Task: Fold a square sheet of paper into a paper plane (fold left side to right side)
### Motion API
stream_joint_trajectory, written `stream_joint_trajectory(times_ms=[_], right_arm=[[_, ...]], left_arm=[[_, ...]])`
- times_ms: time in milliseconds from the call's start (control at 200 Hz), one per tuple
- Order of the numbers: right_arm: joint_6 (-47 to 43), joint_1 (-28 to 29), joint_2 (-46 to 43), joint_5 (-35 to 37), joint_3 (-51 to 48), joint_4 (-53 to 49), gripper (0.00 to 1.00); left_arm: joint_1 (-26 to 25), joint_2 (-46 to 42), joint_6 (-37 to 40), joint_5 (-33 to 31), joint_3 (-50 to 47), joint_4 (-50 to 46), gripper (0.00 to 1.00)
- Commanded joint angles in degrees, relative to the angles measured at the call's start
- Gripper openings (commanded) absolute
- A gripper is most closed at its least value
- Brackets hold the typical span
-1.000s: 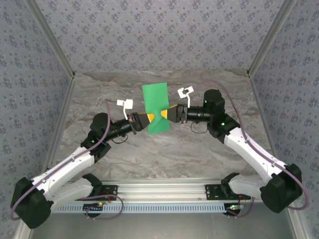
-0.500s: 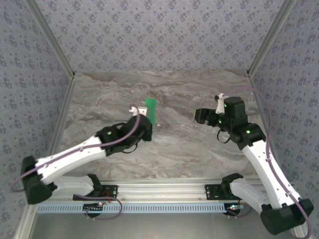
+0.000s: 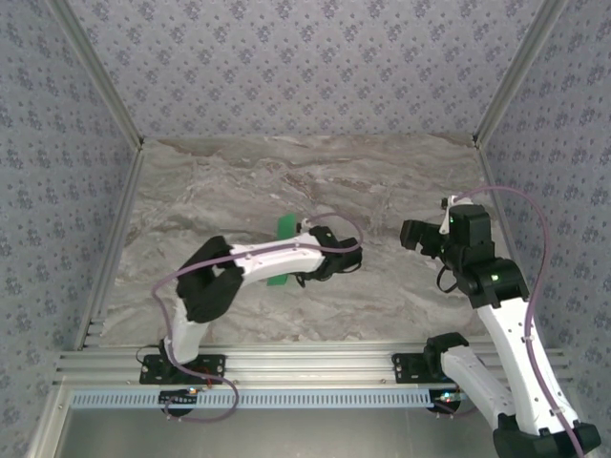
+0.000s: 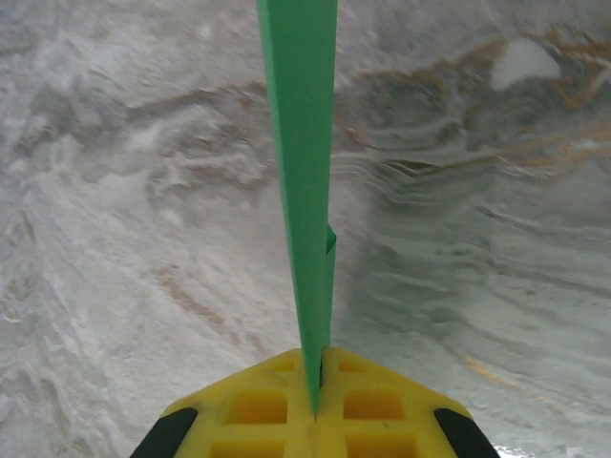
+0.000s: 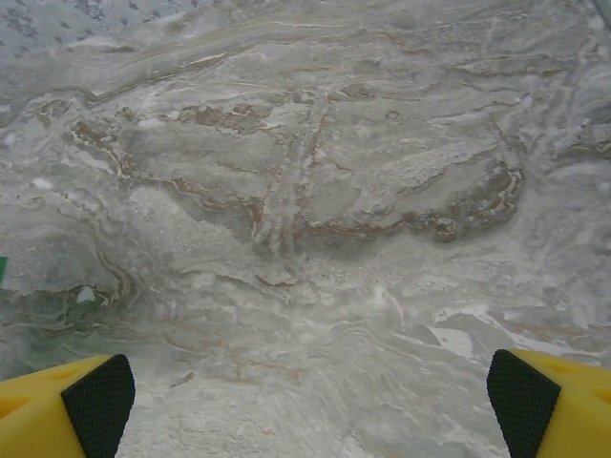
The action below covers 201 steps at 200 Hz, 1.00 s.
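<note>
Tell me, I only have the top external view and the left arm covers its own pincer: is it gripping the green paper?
Observer: Yes. From the left wrist, the left pincer is shut on the green paper, which stands edge-on in it.
Operator: One layer or folded?
Observer: Folded; a shorter layer ends partway along the strip.
Operator: And the other arm?
Observer: From the right wrist, the right pincer is open wide, nothing in it, bare marble table beneath.
</note>
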Motion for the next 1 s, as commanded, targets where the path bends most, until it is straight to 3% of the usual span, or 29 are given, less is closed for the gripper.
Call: stream_joint_trajectory(times_ms=[0,370,690,999], right_arm=[[-1.8,-0.7,-1.5,1.9,-0.6,-2.4,1.0],[-3.1,-1.1,-2.2,0.0,-2.2,-2.0,1.0],[-3.3,-1.6,-0.8,-4.2,-4.5,0.1,1.0],[-2.7,-1.7,4.3,-13.2,-7.3,3.1,1.0]], left_arm=[[0.5,4.1,0.3,5.0,5.1,-2.5,0.0],[5.0,9.4,7.3,22.8,8.0,11.1,0.04],[6.4,9.2,10.2,30.5,8.2,17.5,0.17],[8.2,-4.4,14.2,40.0,-1.0,32.9,0.56]])
